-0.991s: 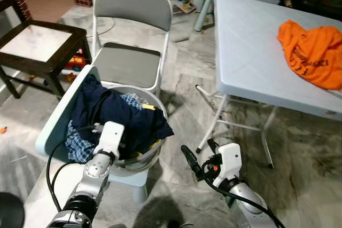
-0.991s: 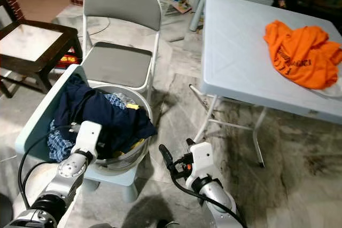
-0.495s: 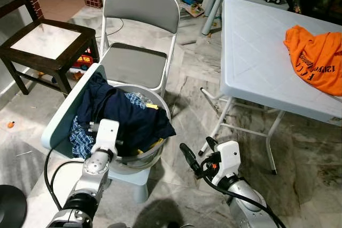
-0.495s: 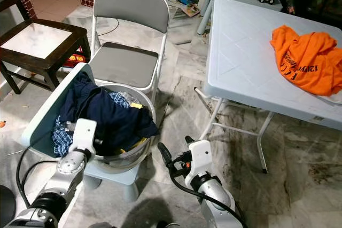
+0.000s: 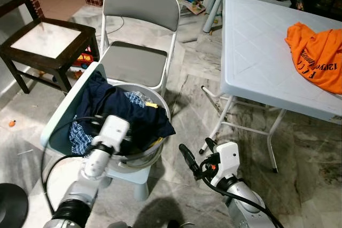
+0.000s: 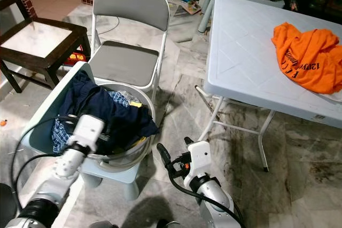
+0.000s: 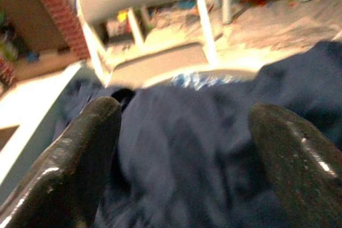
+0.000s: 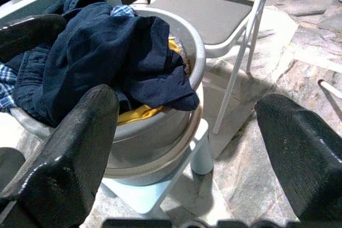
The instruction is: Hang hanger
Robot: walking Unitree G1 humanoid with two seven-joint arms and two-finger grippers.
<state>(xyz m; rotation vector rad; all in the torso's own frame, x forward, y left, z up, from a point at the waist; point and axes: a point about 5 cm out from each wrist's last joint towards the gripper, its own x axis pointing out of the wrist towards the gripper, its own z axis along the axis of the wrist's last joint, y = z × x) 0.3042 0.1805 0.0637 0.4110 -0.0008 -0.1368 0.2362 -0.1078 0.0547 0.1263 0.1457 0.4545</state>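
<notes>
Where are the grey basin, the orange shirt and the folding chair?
grey basin (image 8: 176, 126): right wrist view, outer wall.
orange shirt (image 5: 315, 57): left eye view, middle of the cloth.
folding chair (image 5: 133, 63): left eye view, seat pad.

Just ahead of your left end effector (image 7: 176, 148) you see soft, matt navy cloth (image 5: 128, 116) heaped in a smooth grey plastic basin (image 8: 189, 52). Beyond it stands a folding chair with painted metal tubes and a matt grey seat (image 5: 131, 63). The polished marble floor (image 5: 187, 89) looks glossy.
</notes>
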